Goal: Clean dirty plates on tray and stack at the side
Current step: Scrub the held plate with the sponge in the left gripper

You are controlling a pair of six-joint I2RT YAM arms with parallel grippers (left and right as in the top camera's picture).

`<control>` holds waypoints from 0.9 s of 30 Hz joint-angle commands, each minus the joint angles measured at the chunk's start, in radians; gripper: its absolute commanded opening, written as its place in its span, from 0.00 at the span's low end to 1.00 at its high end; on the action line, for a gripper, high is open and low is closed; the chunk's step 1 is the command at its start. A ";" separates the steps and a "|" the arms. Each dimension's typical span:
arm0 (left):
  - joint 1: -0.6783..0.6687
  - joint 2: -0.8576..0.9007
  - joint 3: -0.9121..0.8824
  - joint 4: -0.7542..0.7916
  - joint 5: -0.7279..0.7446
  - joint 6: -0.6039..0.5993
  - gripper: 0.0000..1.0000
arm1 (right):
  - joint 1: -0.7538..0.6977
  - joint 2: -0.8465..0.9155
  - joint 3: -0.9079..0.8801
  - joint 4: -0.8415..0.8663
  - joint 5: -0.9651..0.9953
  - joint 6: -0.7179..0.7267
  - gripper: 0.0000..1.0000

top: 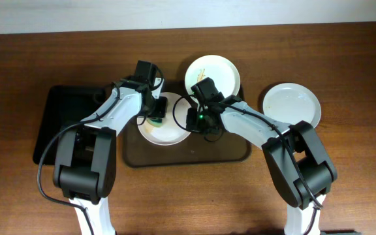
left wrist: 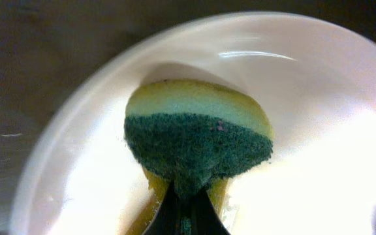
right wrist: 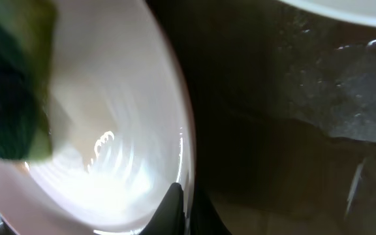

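Arms converge — left jaws hold sponge [left wrist: 198,140] on plate [top: 168,134], right jaws pinch rim [right wrist: 187,140]

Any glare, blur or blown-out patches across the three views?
Overhead: sharp and evenly lit. Left wrist: sponge crisp, plate blown out at lower right. Right wrist: plate blurred with glare streaks, sponge out of focus at the left edge.

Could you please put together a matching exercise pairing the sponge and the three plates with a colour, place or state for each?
Things:
1. sponge
2. near plate
3. far plate
4. right plate

Descriptions:
A. outside the brown tray
B. orange-brown smears
C. green over yellow
D. beneath the sponge

Pairs: 1-C, 2-D, 3-B, 4-A
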 commanded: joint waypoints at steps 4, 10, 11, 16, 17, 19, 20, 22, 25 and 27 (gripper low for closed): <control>-0.013 0.061 -0.030 -0.175 0.228 0.129 0.01 | 0.010 0.014 -0.006 -0.011 0.005 -0.034 0.04; 0.034 0.061 0.023 -0.347 0.211 0.170 0.01 | 0.010 0.014 -0.006 -0.011 0.005 -0.034 0.04; 0.041 0.061 0.034 -0.355 0.201 0.169 0.01 | 0.010 0.014 -0.006 -0.011 0.005 -0.034 0.04; 0.058 0.061 0.058 -0.348 -0.065 -0.007 0.01 | 0.010 0.014 -0.006 -0.011 0.005 -0.034 0.04; 0.056 0.061 0.058 -0.330 -0.111 -0.039 0.01 | 0.010 0.014 -0.006 -0.010 0.005 -0.034 0.04; 0.055 0.061 0.058 -0.267 -0.151 -0.076 0.01 | 0.010 0.014 -0.006 -0.008 0.005 -0.034 0.04; 0.053 0.061 0.058 -0.241 -0.151 -0.084 0.01 | 0.010 0.014 -0.006 -0.008 0.005 -0.034 0.04; 0.041 0.061 0.058 -0.189 -0.151 -0.086 0.01 | 0.010 0.014 -0.006 -0.008 0.005 -0.034 0.04; 0.002 0.061 0.058 -0.104 -0.151 -0.086 0.01 | 0.010 0.014 -0.006 -0.008 0.005 -0.034 0.04; -0.026 0.061 0.058 -0.048 -0.151 -0.086 0.01 | 0.010 0.014 -0.006 -0.008 0.005 -0.034 0.04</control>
